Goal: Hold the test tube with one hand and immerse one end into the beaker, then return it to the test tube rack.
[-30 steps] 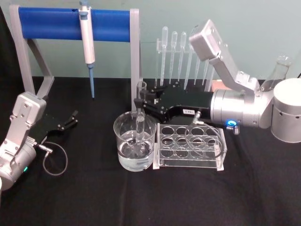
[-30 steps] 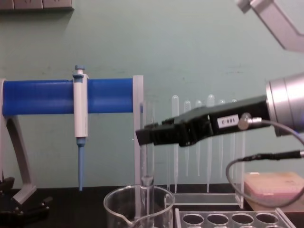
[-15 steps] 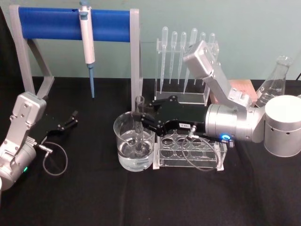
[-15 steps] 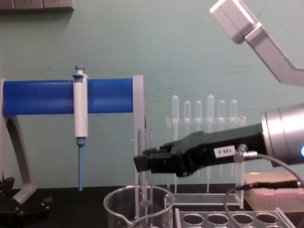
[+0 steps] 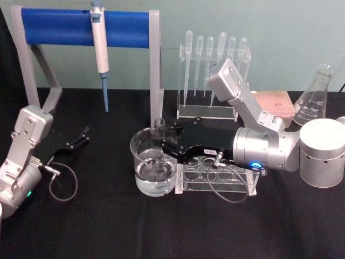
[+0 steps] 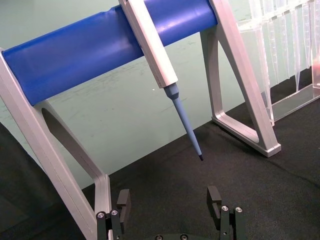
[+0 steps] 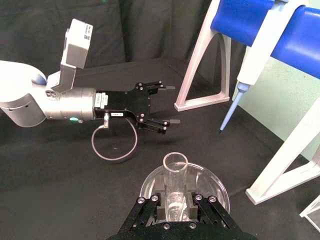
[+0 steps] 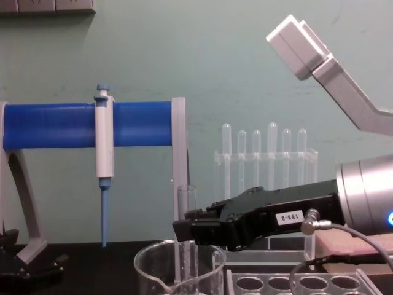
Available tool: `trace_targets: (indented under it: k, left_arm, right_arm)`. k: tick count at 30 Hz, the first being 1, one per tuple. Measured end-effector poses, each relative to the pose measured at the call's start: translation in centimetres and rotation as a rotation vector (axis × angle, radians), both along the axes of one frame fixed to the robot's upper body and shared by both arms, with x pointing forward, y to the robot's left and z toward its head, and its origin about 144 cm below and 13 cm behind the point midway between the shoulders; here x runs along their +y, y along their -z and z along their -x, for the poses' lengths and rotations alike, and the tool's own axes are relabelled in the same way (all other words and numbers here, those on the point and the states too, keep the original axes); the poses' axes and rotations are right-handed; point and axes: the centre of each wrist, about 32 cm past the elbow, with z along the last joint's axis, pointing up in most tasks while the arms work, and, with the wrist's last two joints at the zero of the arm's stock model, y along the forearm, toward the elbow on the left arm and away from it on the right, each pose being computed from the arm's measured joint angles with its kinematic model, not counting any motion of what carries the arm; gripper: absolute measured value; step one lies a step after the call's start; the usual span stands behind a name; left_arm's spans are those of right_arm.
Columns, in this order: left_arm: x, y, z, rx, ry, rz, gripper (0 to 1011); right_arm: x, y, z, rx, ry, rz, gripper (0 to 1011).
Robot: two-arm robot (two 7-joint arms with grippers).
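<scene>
Right gripper (image 5: 160,141), reaching leftward and roughly level over the test tube rack (image 5: 191,175), fingers pinched from both sides on the test tube (image 5: 159,127) a little below its flared rim. Tube upright, open mouth above the fingers, lower end down inside the beaker (image 5: 141,162) and at the level of the clear liquid in its lower part; contact with the beaker floor not discernible. Beaker on the black tabletop (image 5: 161,226), just beside the left end of the rack, pouring spout toward the robot in the chest view. Rack of clear plastic with round holes, those in sight unfilled.

Left gripper (image 5: 81,135) low over the table at far left, well apart from the beaker, fingers spread with nothing between them.

Behind: blue-barred stand (image 5: 59,26) with a micropipette (image 5: 99,46) hung tip-down; to its right a row of plastic pipettes (image 5: 215,54), bulbs up, in a clear holder. Conical flask (image 5: 315,100) at far right rear.
</scene>
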Motion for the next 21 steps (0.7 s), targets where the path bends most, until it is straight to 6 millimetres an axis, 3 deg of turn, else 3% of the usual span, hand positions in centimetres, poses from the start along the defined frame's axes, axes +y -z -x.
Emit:
trace_targets:
  k: [21]
  left_arm:
    - [0.0,0.0,0.0,0.0,0.0,0.0,1000]
  right_arm:
    - [-0.11,0.21,0.04,0.001,0.004,0.003,231]
